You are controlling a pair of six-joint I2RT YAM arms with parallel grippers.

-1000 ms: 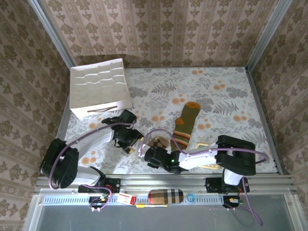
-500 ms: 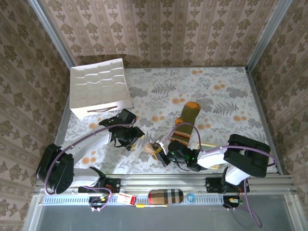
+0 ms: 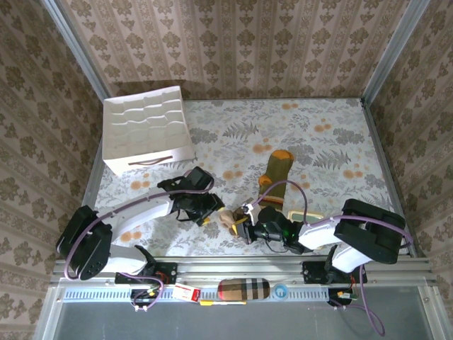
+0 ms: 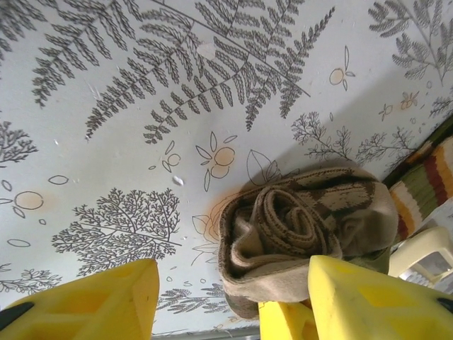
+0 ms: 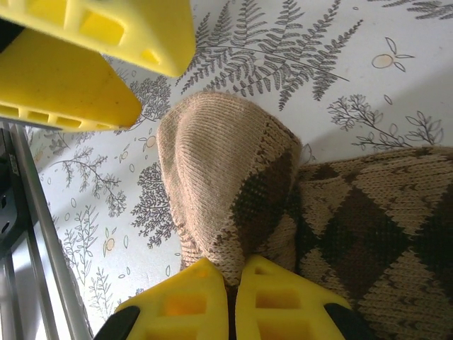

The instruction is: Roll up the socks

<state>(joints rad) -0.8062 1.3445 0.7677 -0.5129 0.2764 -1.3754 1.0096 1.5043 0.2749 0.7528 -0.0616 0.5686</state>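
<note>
top view: the argyle sock [image 3: 228, 217], partly rolled, lies near the middle of the table's [image 3: 340, 127] near edge. the left gripper [image 3: 207, 210] is close on its left and the right gripper [image 3: 243, 225] close on its right. the green sock [image 3: 273, 178] lies flat just beyond, toe toward the far edge.

left wrist view: the left gripper [image 4: 233, 301] is released, jaws wide. the argyle sock [image 4: 297, 227] shows its spiral end, nearer the right finger, so the roll's axis points at this gripper.

right wrist view: the right gripper [image 5: 233, 283] is clenched on the rolled end of the argyle sock [image 5: 226, 170]; unrolled fabric continues beside it. the next turn likely falls to the right gripper, with the left placed to steady the roll's end.
</note>
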